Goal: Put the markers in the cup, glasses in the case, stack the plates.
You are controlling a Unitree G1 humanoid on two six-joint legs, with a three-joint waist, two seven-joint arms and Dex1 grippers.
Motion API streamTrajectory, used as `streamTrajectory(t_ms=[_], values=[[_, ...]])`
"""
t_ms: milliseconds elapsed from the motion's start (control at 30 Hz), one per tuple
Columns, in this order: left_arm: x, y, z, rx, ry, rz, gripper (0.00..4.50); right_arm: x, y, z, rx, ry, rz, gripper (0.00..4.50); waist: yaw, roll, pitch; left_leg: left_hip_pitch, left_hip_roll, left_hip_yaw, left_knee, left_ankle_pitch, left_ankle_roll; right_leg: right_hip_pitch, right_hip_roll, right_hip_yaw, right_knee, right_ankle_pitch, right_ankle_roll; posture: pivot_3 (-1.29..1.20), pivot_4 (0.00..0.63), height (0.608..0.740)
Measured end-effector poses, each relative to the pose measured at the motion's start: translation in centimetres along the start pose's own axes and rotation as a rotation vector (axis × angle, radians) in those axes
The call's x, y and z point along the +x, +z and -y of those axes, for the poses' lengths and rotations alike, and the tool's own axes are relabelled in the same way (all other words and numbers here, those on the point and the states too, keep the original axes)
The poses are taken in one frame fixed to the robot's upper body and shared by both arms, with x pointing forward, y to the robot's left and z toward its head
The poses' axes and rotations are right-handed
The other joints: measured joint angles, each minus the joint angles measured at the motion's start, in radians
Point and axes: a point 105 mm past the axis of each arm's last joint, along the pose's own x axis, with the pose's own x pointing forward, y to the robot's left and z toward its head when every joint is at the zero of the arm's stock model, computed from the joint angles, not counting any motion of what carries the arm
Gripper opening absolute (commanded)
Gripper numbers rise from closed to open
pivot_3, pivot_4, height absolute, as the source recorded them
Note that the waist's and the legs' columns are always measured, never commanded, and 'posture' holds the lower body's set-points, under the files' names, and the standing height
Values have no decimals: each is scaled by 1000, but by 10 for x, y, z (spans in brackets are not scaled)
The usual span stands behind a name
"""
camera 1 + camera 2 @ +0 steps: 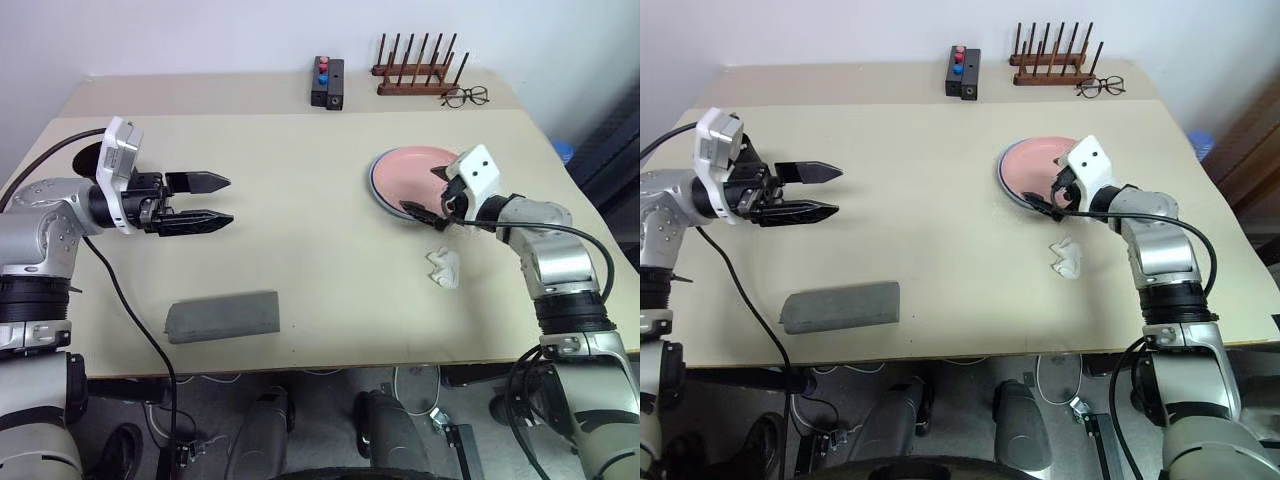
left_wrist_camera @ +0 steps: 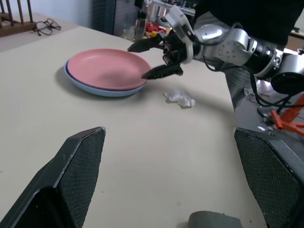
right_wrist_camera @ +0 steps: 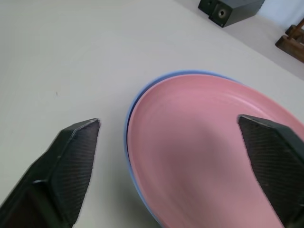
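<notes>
**Plates stacked; case shut on the table, cup partly hidden behind the left wrist, marker out of sight**

Pink plate [image 1: 408,170] seated on the light blue plate [image 2: 102,90], a thin blue rim peeking out beneath it, toward the far right of the table [image 1: 300,260]. Stacking judged done. Right gripper [image 1: 437,196] at the near rim of the stack, fingers spread wide, holding nothing, one finger over the pink surface and the other outside the rim. Just beside it, nearer the table edge, a crumpled white scrap [image 1: 443,266], untouched.

Grey case [image 1: 222,316] lying flat near the front edge on the left, flap down; contents impossible to tell. Left gripper [image 1: 212,200] raised over the left side of the table, pointing across toward the plates, fingers apart and empty.

At the far edge: wire-framed spectacles [image 1: 466,96] beside a wooden peg rack [image 1: 418,68], and a small black box [image 1: 328,83]. Marker and sunglasses steps unconfirmable from here.
</notes>
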Motion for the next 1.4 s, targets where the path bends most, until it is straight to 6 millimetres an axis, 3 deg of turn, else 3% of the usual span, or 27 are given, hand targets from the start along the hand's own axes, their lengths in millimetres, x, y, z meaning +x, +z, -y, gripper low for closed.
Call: streamTrajectory(t_ms=[133, 200, 333, 633, 733, 967, 1067, 1133, 1300, 1400], values=[[0, 0, 2, -6, -19, -2, 4500, -29, -5, 1, 104, 49, -69, 4466, 10, 0, 0, -1, 0, -1, 0, 0, 0, 1, 0, 0, -1, 0, 0, 0, 150, 740], [0, -1, 3, -20, -31, -4, 4500, -49, -18, -10, 166, 126, -151, 4466, 10, 0, 0, -1, 0, 0, 0, 0, 0, 1, -1, 0, -1, -2, -3, 0, 150, 740], [1, -2, 4, -27, -47, -9, 4500, -66, -35, -31, 230, 218, -258, 4466, -2, 0, 0, 1, 1, 1, 1, 0, 0, 0, -1, 0, -1, -2, -4, 0, 150, 740], [5, -6, 6, -37, -70, -22, 4500, -67, -68, -38, 181, 180, -422, 4466, 5, 0, 0, -1, 0, 1, 1, 0, 0, -1, -2, 0, -2, -2, -5, 0, 150, 740], [5, -6, 6, -35, -71, -23, 4500, -69, -80, -41, 158, 182, -470, 3694, 7, 0, 0, -1, 0, 1, 1, 0, 0, 0, -3, 0, -2, -2, -5, 0, 150, 740], [5, -6, 6, -32, -68, -29, 4500, -70, -81, -40, 146, 186, -463, 57, 4, 0, -1, -1, 0, 1, 1, 0, 0, 0, -2, 0, -2, -2, -5, 0, 150, 740], [5, -6, 6, -32, -67, -29, 4500, -71, -80, -41, 150, 205, -461, 57, 4, 0, -1, -1, 0, 1, 1, 0, 0, 0, -2, 0, -2, -2, -5, 0, 150, 740], [5, -5, 5, -31, -62, -29, 4500, -66, -66, -43, 207, 233, -393, 57, 4, 0, 0, -1, 0, 1, 1, 0, 0, 0, -2, 0, -2, -2, -5, 0, 150, 740], [5, -5, 4, -28, -50, -30, 4500, -45, 15, -28, 171, 214, -40, 57, 2, 0, 0, 0, 1, 0, 1, 0, 0, 0, -1, 0, -2, -2, -4, 0, 150, 740], [5, -6, 3, -24, -37, -35, 4500, -29, 32, -6, 75, 73, 67, 57, 4, 0, -1, -1, 0, 1, 1, 0, 0, 0, -2, 0, -2, -2, -4, 0, 150, 740]])
